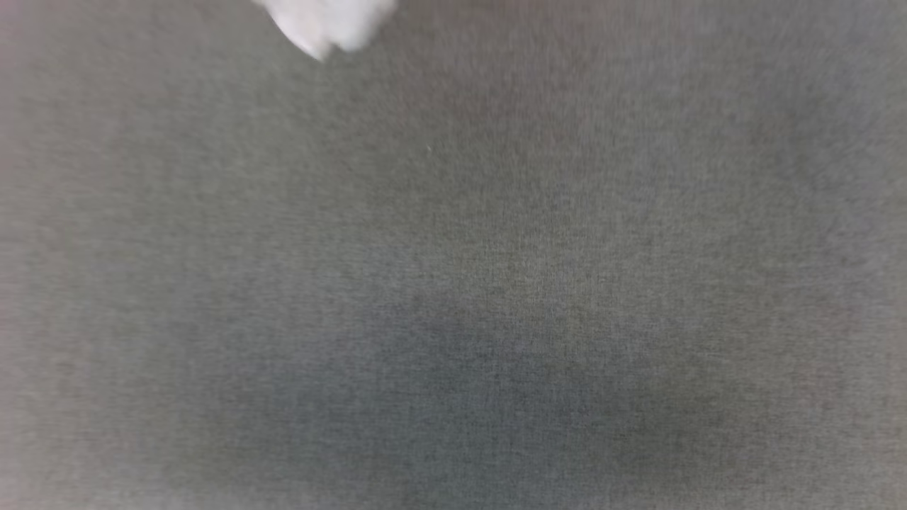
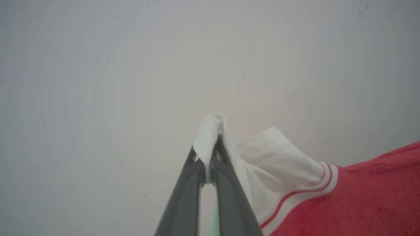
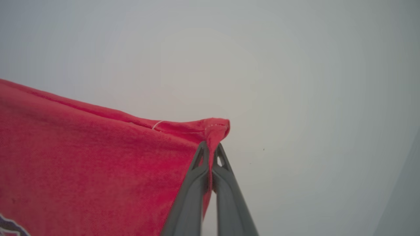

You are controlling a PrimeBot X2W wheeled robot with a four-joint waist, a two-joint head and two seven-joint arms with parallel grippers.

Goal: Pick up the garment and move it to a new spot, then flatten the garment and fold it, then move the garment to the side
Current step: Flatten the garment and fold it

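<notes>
The garment (image 2: 361, 196) hangs between the pincers: left pincer (image 2: 212, 144) clamped on its white sleeve (image 2: 279, 157), right pincer (image 3: 211, 147) on a red corner (image 3: 215, 126). The robot should hold it taut while lowering.

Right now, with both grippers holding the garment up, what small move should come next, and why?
Probably lower both arms together toward the grey surface, grips kept. The left gripper pinches the white sleeve, the right gripper a red corner of the garment, which stretches between them.
</notes>
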